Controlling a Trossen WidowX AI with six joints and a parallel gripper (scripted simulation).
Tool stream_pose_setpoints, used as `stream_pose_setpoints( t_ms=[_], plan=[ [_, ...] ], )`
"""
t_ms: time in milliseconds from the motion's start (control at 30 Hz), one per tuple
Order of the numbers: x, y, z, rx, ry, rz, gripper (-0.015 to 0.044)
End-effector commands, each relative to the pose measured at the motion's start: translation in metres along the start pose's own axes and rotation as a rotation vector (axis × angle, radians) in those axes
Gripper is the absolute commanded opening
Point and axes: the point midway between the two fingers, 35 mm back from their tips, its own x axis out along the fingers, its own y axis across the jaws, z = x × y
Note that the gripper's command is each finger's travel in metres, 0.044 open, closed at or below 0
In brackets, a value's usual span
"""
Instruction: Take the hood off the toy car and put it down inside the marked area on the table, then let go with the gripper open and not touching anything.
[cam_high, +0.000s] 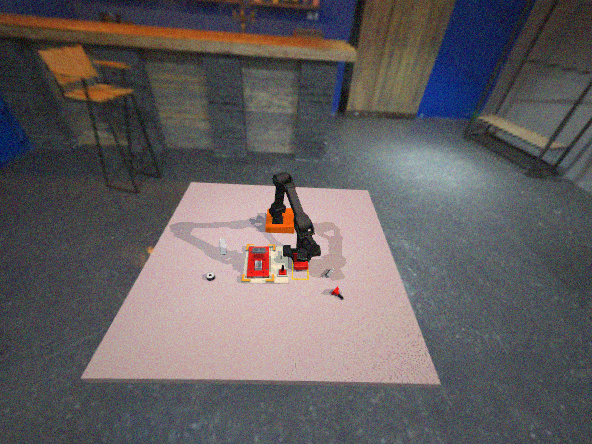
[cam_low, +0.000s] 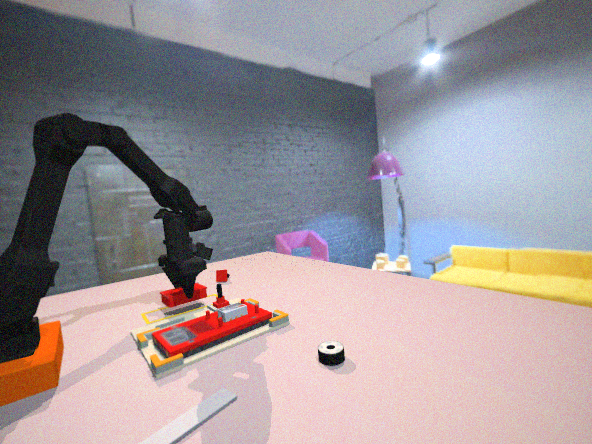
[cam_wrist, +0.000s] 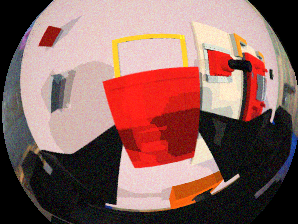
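Note:
The red hood (cam_high: 300, 266) (cam_low: 171, 297) (cam_wrist: 155, 102) is between the two black fingers of my gripper (cam_low: 188, 294) (cam_wrist: 158, 120), which is shut on it. The hood hangs a little above the table, with a shadow below it. The marked area, a yellow outline (cam_high: 300, 279) (cam_low: 146, 317) (cam_wrist: 116, 57), lies under and just beyond the hood. In the wrist view the hood covers the outline's near side. The red toy car (cam_high: 251, 270) (cam_low: 200, 334) sits beside the area with its grey engine block exposed.
A cream tray (cam_high: 282, 279) with orange corners holds the car and a red block with an upright black peg (cam_high: 282, 272) (cam_low: 220, 301). A grey part (cam_high: 328, 272) and a red-and-black part (cam_high: 337, 291) lie beyond the area. A wheel (cam_high: 210, 276) (cam_low: 331, 354) and a pale bar (cam_high: 223, 246) (cam_low: 195, 417) lie apart from the car.

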Motion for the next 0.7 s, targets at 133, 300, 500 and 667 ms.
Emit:
stream_pose_setpoints(
  t_ms=[133,300,500,667],
  plan=[
    [0.0045,-0.0008,-0.0011,-0.004,0.003,-0.004,0.0],
    [0.0069,-0.0008,-0.0011,-0.004,0.003,-0.004,0.0],
    [0.0099,-0.0008,-0.0011,-0.004,0.003,-0.004,0.0],
    [0.0124,-0.0008,-0.0012,-0.004,0.003,-0.004,0.0]
  ],
)
